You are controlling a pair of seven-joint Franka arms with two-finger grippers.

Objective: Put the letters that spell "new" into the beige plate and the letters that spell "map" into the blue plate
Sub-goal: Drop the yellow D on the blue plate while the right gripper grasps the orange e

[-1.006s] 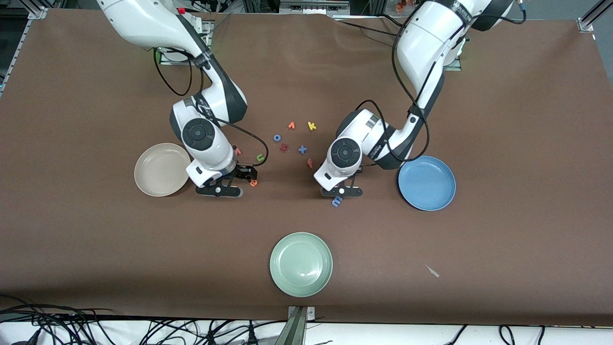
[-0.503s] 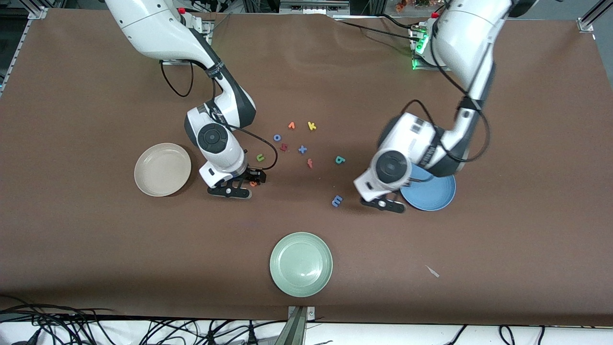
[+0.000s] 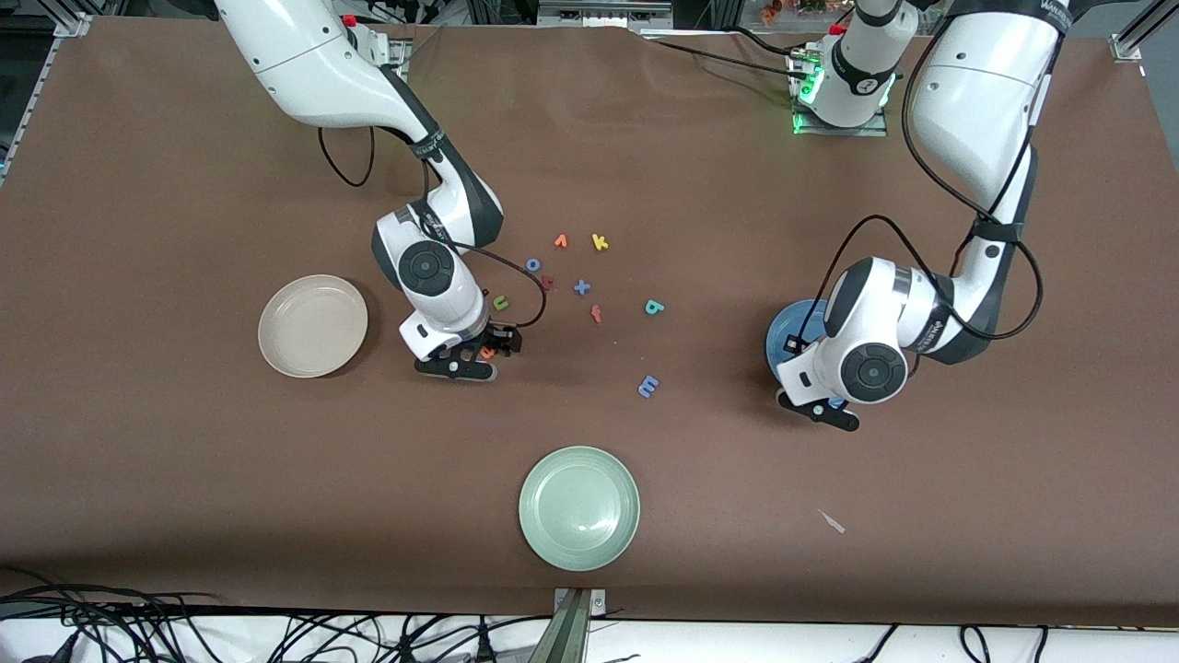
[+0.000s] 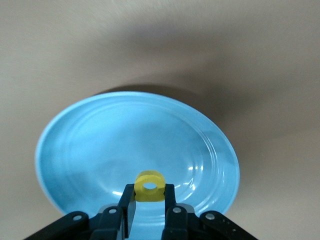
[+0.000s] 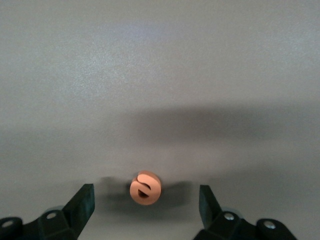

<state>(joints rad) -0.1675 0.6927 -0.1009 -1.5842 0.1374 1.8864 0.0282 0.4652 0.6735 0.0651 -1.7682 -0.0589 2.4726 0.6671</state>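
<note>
Nearest the front camera, a pale green plate (image 3: 579,507) sits alone on the brown tabletop (image 3: 184,479), with a small pale scrap (image 3: 833,522) lying toward the left arm's end. Farther up, the left gripper (image 3: 822,412) hangs over the near rim of the blue plate (image 3: 790,333); in the left wrist view its fingers (image 4: 131,206) are clenched on the yellow a (image 4: 149,186), held above the plate's floor (image 4: 100,150). The blue m (image 3: 648,387) lies flat on the tabletop between the two arms, well apart from either plate. About level with it, the right gripper (image 3: 456,366) is down at the tabletop beside the beige plate (image 3: 312,325), which holds nothing. The right wrist view shows its fingers (image 5: 82,200) spread wide with the orange e (image 5: 145,188) lying free between them, touched by neither. Just farther from the camera lies the green n (image 3: 500,302), close to the right arm's wrist. The teal-green p (image 3: 654,307) lies near the middle, and a red-pink letter (image 3: 597,314) sits beside it toward the right arm's end. Farther still is a loose cluster: a blue x (image 3: 581,287), a dark-red letter (image 3: 547,282), a blue o (image 3: 532,264), an orange v (image 3: 560,241) and a yellow k (image 3: 600,242).
</note>
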